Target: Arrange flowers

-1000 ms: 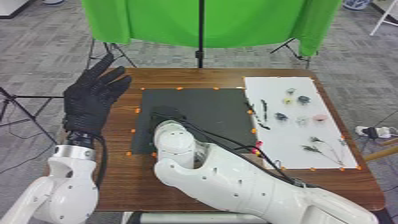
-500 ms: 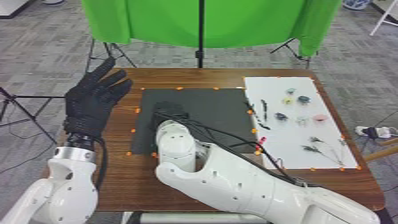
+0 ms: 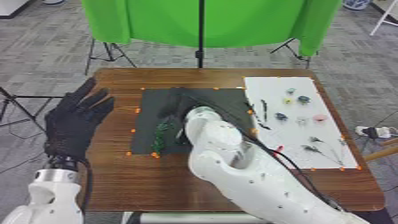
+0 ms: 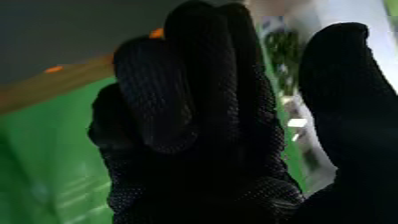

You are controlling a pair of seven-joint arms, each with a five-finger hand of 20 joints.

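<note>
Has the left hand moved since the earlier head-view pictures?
Yes: the left hand has shifted left and back toward the robot. Its fingertips crossed the far edge of the table in that view; now they stop short of it.

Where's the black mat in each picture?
Head view: the black mat is mid-table, under the right hand.
Right wrist view: the mat is beyond that hand's fingers, away from the thumb.
Both share: orange marks along the mat's edge.
</note>
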